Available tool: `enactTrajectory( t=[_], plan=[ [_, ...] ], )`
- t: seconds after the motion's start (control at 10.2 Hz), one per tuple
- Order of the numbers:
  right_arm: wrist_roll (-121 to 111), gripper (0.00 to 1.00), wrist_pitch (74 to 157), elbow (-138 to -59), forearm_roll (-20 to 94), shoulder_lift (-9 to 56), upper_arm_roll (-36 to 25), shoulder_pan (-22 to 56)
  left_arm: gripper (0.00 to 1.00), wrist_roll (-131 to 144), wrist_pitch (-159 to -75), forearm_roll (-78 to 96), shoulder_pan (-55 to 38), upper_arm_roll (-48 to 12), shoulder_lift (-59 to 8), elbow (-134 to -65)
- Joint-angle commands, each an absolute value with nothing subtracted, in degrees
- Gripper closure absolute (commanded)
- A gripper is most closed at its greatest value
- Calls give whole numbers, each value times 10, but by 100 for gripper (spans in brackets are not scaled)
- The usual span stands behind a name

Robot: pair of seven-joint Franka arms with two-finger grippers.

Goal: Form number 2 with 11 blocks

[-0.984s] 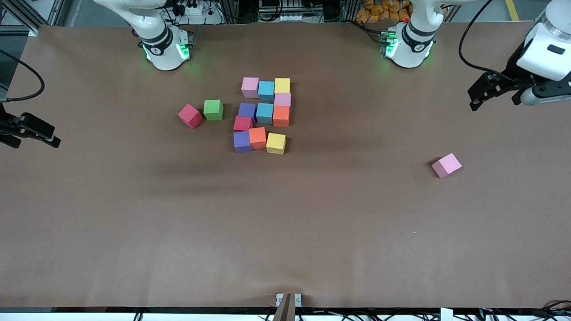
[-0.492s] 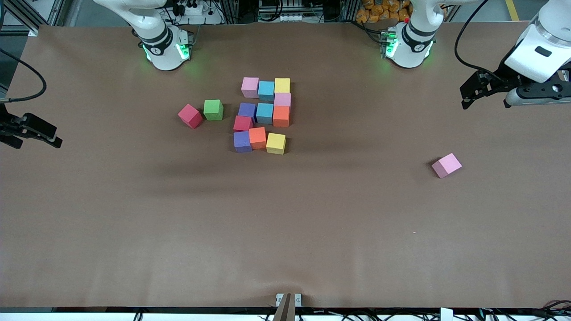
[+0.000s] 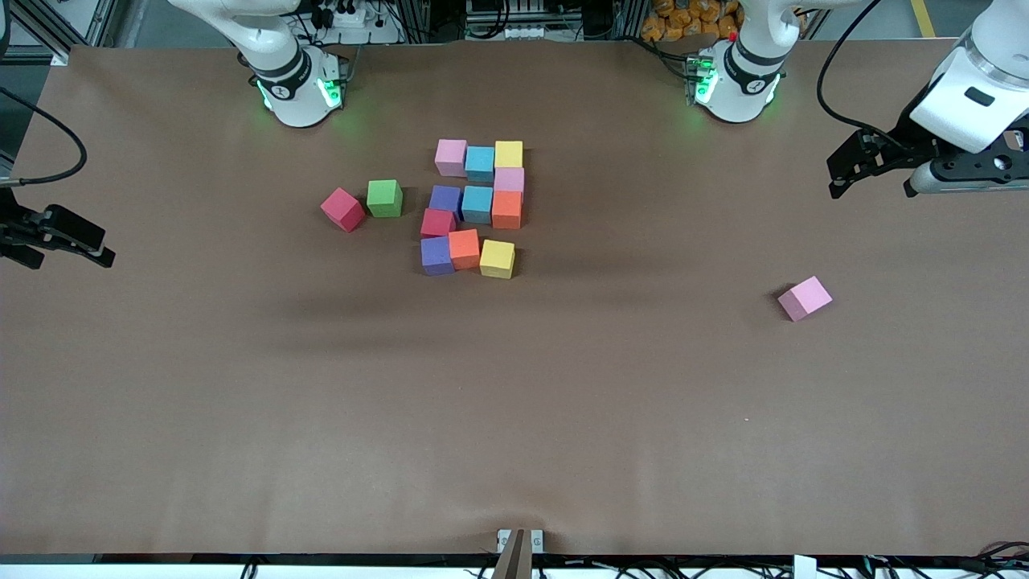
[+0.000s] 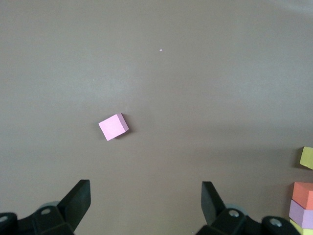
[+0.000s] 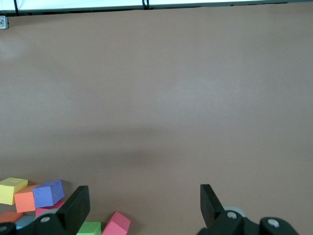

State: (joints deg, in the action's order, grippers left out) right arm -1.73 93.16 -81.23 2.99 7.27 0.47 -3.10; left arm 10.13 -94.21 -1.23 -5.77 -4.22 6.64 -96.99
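Observation:
Eleven blocks lie together as a blocky number 2 [image 3: 476,205] in the middle of the table, between the two bases. The row farthest from the front camera is pink [image 3: 451,157], cyan [image 3: 480,162] and yellow [image 3: 508,153]. The nearest row is purple [image 3: 436,255], orange [image 3: 464,248] and yellow [image 3: 497,258], a little uneven. My left gripper [image 3: 871,191] hangs open and empty over the left arm's end of the table; its view [image 4: 145,196] shows a loose pink block [image 4: 113,127] ahead. My right gripper [image 3: 60,257] hangs open and empty over the right arm's end [image 5: 144,198].
A loose red cube [image 3: 342,209] and a green cube [image 3: 384,198] sit beside the digit toward the right arm's end. A stray pink cube [image 3: 804,297] lies alone toward the left arm's end, nearer the front camera than the digit. Brown paper covers the table [image 3: 514,402].
The left arm has swung a little toward the table's middle. The right gripper has crept slightly inward. No block has moved.

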Motion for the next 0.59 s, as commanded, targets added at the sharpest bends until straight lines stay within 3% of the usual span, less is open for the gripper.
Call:
enactTrajectory(
  t=[0.0, 0.2, 0.49],
  plan=[
    [-20, 0, 933, -809, 28, 73, 7, -33, 0, 88, -939, 2, -55, -40, 59, -956],
    [-20, 0, 933, -809, 26, 72, 7, -33, 0, 91, -928, 2, -54, -40, 40, -940],
    [-21, 0, 933, -808, 26, 72, 7, -33, 0, 102, -881, 2, -56, -40, -20, -861]
  ],
)
